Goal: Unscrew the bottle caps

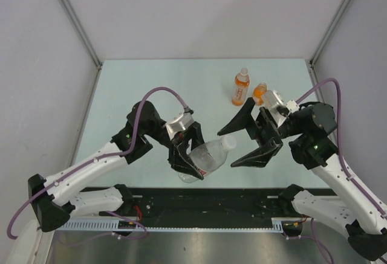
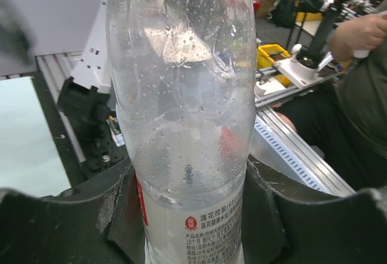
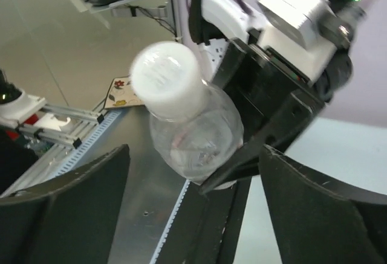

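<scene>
My left gripper [image 1: 188,160] is shut on the clear bottle [image 1: 205,156] with the white-red label and holds it tilted above the table's near edge, its white cap [image 1: 228,142] pointing right. In the left wrist view the bottle [image 2: 184,95] fills the frame between my fingers [image 2: 60,228]. My right gripper [image 1: 237,143] is open, its jaws spread on either side of the cap without touching it. The right wrist view shows the cap [image 3: 166,81] facing the camera. The taller orange-drink bottle [image 1: 240,87] and the short orange bottle [image 1: 260,93] stand at the back right.
The two orange bottles stand close behind my right arm [image 1: 311,132]. Grey walls enclose the pale green table [image 1: 133,89] on three sides. A black strip and metal rail [image 1: 199,225] run along the near edge.
</scene>
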{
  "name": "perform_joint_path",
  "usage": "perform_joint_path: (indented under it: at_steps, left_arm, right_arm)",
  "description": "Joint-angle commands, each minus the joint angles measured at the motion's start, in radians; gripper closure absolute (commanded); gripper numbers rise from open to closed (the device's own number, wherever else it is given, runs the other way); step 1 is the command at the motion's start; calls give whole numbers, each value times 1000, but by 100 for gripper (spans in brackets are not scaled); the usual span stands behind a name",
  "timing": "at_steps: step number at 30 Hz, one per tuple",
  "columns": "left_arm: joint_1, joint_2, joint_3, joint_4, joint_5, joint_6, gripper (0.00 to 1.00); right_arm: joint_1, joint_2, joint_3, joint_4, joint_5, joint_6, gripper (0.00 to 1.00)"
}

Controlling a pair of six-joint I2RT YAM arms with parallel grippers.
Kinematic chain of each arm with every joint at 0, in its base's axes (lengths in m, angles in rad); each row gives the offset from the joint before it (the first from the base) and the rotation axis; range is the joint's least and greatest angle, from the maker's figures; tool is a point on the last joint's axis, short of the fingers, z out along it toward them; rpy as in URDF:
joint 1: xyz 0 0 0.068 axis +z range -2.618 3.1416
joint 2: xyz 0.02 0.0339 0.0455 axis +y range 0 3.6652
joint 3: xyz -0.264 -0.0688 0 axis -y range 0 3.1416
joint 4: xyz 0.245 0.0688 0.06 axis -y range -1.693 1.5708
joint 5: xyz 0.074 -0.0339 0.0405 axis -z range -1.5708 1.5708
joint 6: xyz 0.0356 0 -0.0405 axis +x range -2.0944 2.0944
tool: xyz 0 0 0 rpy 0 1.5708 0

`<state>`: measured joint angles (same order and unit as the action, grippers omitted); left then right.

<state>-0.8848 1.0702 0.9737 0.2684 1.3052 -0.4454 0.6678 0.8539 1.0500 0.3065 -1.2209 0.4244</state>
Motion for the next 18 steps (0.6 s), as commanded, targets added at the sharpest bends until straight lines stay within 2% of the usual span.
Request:
perform_joint_path:
  at_steps: [1, 5, 10, 11, 12, 18]
  left_arm:
    - [9, -38, 51, -148, -109, 168, 100]
    - [15, -65, 66, -231, -259, 229, 100]
    - [15, -113, 50, -310, -685, 286, 100]
    - [15, -121, 43, -313, -736, 293, 100]
    - [14, -142, 37, -308, -852, 298, 100]
    - [4, -196, -9, -331, -1161, 320, 100]
  right_arm:
    - [-48, -29, 7, -84, 70, 31, 1]
    - [-88, -41, 25, -185, 228, 2, 0]
    - [-112, -82, 33, -340, 472, -79, 0]
    - [-112, -88, 33, -349, 494, -82, 0]
    - [-112, -98, 33, -360, 515, -85, 0]
    - [-112, -125, 33, -319, 671, -29, 0]
